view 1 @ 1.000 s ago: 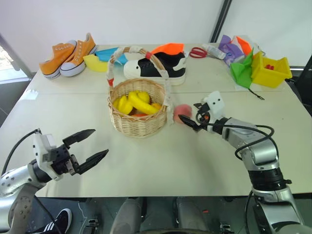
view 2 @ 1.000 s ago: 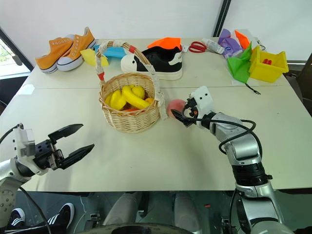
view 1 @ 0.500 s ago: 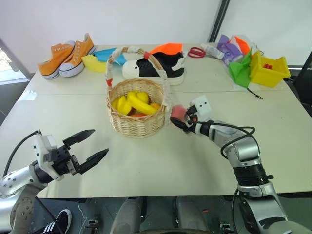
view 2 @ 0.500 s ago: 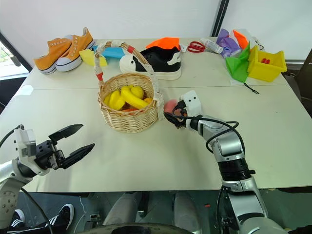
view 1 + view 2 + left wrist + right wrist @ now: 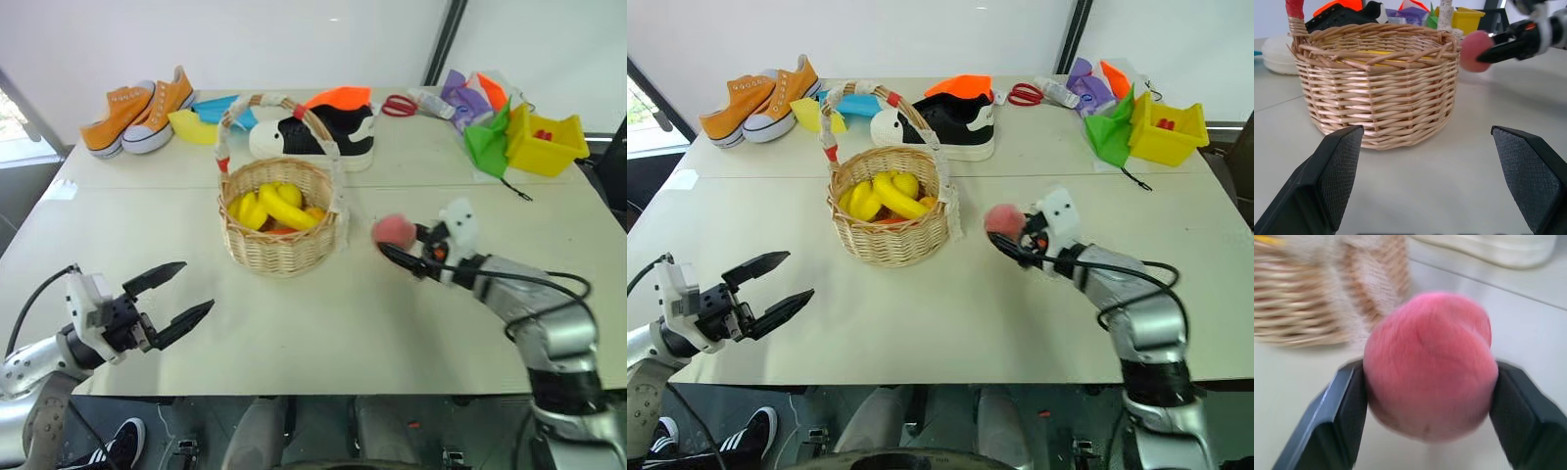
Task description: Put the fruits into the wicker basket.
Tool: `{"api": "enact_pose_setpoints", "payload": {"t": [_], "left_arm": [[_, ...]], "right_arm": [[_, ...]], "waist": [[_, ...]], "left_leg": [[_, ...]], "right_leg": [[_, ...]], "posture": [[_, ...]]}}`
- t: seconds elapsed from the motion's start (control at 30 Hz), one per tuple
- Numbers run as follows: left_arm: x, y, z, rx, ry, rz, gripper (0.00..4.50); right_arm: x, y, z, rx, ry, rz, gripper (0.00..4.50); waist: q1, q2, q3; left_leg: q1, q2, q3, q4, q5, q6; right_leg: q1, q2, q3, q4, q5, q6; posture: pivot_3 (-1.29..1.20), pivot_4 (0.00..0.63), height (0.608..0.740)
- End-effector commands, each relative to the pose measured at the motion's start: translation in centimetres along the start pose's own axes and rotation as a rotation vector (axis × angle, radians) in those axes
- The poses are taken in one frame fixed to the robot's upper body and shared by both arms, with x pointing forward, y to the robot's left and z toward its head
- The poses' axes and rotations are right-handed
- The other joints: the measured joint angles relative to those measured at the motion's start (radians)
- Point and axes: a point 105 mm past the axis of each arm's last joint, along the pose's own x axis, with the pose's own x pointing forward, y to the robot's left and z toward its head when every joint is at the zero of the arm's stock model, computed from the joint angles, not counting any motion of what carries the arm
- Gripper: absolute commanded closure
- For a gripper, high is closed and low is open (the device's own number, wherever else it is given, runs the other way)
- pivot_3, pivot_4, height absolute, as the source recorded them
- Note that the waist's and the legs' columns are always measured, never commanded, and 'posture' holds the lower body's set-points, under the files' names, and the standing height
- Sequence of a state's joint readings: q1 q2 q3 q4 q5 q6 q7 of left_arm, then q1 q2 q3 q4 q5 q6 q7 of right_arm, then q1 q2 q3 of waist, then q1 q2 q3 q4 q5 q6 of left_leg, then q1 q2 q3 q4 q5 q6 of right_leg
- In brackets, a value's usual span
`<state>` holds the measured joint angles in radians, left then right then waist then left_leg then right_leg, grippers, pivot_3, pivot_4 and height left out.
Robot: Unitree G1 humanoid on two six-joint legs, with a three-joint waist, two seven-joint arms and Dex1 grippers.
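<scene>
Your right arm reaches forward and inward over the tabletop (image 5: 323,323), forearm low, wrist angled slightly down toward the wicker basket (image 5: 279,230). Its right end effector (image 5: 395,243) is clamped on the peach (image 5: 394,231); in the right wrist view one black finger (image 5: 1347,413) presses each side of the fruit, which sits clear above the tabletop. The basket stands just to the left of that end effector, apart from the peach, with its wrapped handle arching over it. The banana (image 5: 286,209) already lies inside, among other yellow pieces.

Your left arm is bent low at the near left edge, pointing level toward the basket. The left end effector (image 5: 167,302) is spread wide and holds nothing; the basket is well ahead of its fingertips.

You can't read any brand or writing on the sneakers (image 5: 137,110) or the other items at the far side.
</scene>
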<state>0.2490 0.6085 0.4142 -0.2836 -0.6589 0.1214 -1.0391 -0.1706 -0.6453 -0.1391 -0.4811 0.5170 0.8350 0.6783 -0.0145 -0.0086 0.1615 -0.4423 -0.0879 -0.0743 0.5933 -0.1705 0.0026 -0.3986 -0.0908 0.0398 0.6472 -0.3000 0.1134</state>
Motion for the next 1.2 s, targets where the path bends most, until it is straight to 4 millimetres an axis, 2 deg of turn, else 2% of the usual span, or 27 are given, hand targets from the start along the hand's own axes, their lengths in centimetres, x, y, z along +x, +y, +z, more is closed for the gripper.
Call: {"api": "enact_pose_setpoints", "payload": {"t": [0.03, 0.1, 0.23, 0.33, 0.4, 0.47, 0.63, 0.7, 0.77, 0.8, 0.87, 0.93, 1.13, 1.2], "left_arm": [[0.2, 0.3, 0.4, 0.036, -0.019, -0.008, 0.0], [0.3, 0.2, 0.3, 0.043, -0.015, -0.022, 0.0], [0.6, 0.9, 0.4, 0.048, -0.022, -0.02, 0.0], [0.5, 1.4, 0.2, 0.068, -0.012, -0.013, 0.0], [0.2, 2.1, 0.2, 0.082, -0.002, 0.004, 0.0], [0.1, 2.4, 0.5, 0.094, -0.002, 0.008, 0.0], [0.2, 2.0, 0.5, 0.088, -0.02, 0.011, 0.0], [0.1, 1.8, 0.3, 0.081, -0.022, 0.017, 0.0], [0.2, 1.6, 0.3, 0.077, -0.029, 0.023, 0.0], [0.2, 1.6, 0.3, 0.081, -0.028, 0.022, 0.0], [0.4, 1.5, 0.6, 0.081, -0.033, 0.019, 0.0], [0.4, 1.4, 0.6, 0.085, -0.033, 0.016, 0.0], [0.8, 1.1, 0.8, 0.096, -0.032, -0.003, 0.0], [0.8, 1.0, 1.0, 0.08, -0.042, -0.005, 0.0]], "right_arm": [[-0.9, 3.9, 2.5, -0.059, -0.054, 0.187, 1.21], [-0.7, 4.9, 3.6, -0.079, -0.085, 0.23, 1.21], [1.6, 5.4, 7.5, -0.094, -0.222, 0.235, 1.21], [4.4, 6.7, 10.0, -0.086, -0.298, 0.266, 1.21], [5.9, 8.3, 11.4, -0.089, -0.324, 0.315, 1.21], [6.9, 9.4, 12.2, -0.102, -0.344, 0.323, 1.21], [9.6, 9.2, 13.3, -0.116, -0.379, 0.24, 1.21], [10.5, 8.5, 13.9, -0.126, -0.397, 0.169, 1.21], [11.5, 8.3, 14.1, -0.194, -0.391, 0.13, 1.21], [11.8, 8.5, 14.1, -0.21, -0.389, 0.145, 1.21], [11.9, 8.5, 14.1, -0.229, -0.385, 0.149, 0.5], [11.9, 8.9, 13.8, -0.226, -0.378, 0.176, 0.02], [10.9, 8.7, 13.9, -0.237, -0.404, 0.184, 0.02], [9.4, 7.6, 13.4, -0.222, -0.406, 0.185, 0.02]], "waist": [[-0.007, 0.0, 0.0], [-0.006, 0.0, 0.0], [-0.004, 0.0, 0.0], [0.0, -0.001, 0.0], [0.0, -0.001, 0.0], [-0.001, -0.001, 0.0], [0.0, -0.001, 0.0], [-0.003, -0.001, 0.0], [-0.007, -0.001, 0.0], [-0.007, -0.001, 0.0], [-0.006, -0.001, 0.0], [-0.006, -0.001, 0.0], [-0.006, -0.001, 0.0], [-0.003, -0.001, 0.0]], "left_leg": [[0.0, 0.0, 0.0, 0.0, 0.0, 0.0], [0.0, 0.0, 0.0, 0.0, 0.0, 0.0], [0.0, 0.0, 0.0, 0.001, 0.0, 0.0], [0.0, 0.0, 0.0, 0.001, 0.0, 0.0], [-0.001, 0.0, 0.0, 0.0, 0.0, 0.0], [-0.002, 0.0, 0.0, -0.001, 0.0, 0.0], [-0.001, -0.001, 0.0, -0.001, 0.0, 0.0], [-0.001, -0.001, 0.0, -0.001, 0.0, 0.0], [0.0, -0.001, 0.0, -0.001, 0.0, -0.001], [0.0, -0.001, 0.0, -0.001, 0.0, -0.001], [0.0, -0.001, 0.0, -0.001, 0.0, -0.001], [0.0, -0.001, 0.0, -0.001, 0.0, -0.001], [0.0, -0.001, 0.0, -0.001, 0.0, -0.001], [0.0, -0.001, 0.0, -0.001, 0.0, -0.001]], "right_leg": [[0.0, 0.0, 0.0, 0.0, 0.0, 0.0], [0.001, 0.0, 0.0, 0.0, 0.0, 0.0], [0.0, 0.0, 0.0, -0.001, 0.0, 0.0], [-0.004, 0.0, 0.0, -0.002, 0.0, 0.0], [-0.006, 0.0, 0.0, -0.002, 0.0, 0.0], [-0.008, 0.0, 0.0, 0.0, 0.0, 0.0], [-0.007, 0.0, 0.0, 0.0, 0.002, 0.003], [-0.007, 0.0, 0.0, 0.0, 0.002, 0.003], [-0.007, 0.0, 0.0, 0.002, 0.002, 0.003], [-0.008, 0.0, 0.0, 0.002, 0.002, 0.003], [-0.008, 0.001, 0.0, 0.003, 0.002, 0.003], [-0.008, 0.001, 0.0, 0.003, 0.002, 0.003], [-0.008, 0.001, 0.0, 0.003, 0.002, 0.004], [-0.008, 0.001, 0.0, 0.003, 0.002, 0.003]], "posture": [[0.0, 0.15, 0.74], [0.0, 0.15, 0.74], [0.0, 0.15, 0.74], [0.0, 0.15, 0.74], [0.0, 0.15, 0.74], [0.0, 0.15, 0.74], [0.0, 0.15, 0.74], [0.0, 0.15, 0.74], [0.0, 0.15, 0.74], [0.0, 0.15, 0.74], [0.0, 0.15, 0.74], [0.0, 0.15, 0.74], [0.0, 0.15, 0.74], [0.0, 0.15, 0.74]]}}
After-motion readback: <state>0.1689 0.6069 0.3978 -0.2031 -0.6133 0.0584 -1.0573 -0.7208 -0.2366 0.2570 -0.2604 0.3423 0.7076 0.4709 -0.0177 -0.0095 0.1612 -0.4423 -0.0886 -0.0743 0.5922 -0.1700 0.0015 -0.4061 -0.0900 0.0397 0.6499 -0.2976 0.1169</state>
